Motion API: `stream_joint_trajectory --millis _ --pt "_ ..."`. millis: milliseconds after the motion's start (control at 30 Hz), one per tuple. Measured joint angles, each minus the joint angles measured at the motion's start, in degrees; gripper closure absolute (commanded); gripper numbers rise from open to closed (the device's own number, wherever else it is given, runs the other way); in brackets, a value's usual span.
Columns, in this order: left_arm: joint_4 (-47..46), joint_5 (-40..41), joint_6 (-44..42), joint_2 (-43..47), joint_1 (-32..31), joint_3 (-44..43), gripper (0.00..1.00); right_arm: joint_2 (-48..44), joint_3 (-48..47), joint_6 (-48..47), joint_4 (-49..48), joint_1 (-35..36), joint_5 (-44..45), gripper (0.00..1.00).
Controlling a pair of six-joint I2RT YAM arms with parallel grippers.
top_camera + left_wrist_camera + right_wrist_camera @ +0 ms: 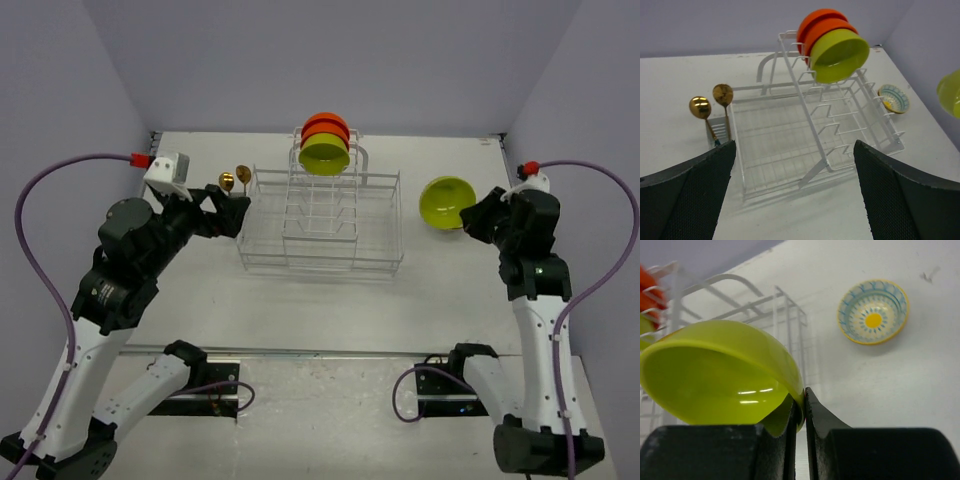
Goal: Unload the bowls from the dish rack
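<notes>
R fingers pinched on rim of lime-green bowl, held above worktop right of dish rack. L fingers spread wide, empty, by rack's left end. Two orange-red bowls + green bowl at rack's far end.

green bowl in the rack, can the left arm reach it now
Probably yes: the open left gripper faces the rack, and the green bowl stands frontmost with only empty loops before it.
</notes>
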State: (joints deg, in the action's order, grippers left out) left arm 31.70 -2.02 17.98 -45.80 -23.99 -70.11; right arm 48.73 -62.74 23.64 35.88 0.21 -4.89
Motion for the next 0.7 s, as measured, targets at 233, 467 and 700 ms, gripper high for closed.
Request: stream_joint_trajectory --millis 233,467,700 --pt "2.51 12.81 -0.02 7.98 -0.04 8.76 0.0 4.37 19.96 11.1 -0.72 -11.28 -7.08 1.0" --pt "4.94 17.33 0.0 3.89 -0.04 10.36 0.0 10.75 22.03 15.45 -3.17 -11.65 -6.32 1.0" --pt "8.22 18.88 -0.04 0.81 -0.04 7.58 0.0 26.73 19.63 14.99 -4.31 -13.44 -2.49 1.0"
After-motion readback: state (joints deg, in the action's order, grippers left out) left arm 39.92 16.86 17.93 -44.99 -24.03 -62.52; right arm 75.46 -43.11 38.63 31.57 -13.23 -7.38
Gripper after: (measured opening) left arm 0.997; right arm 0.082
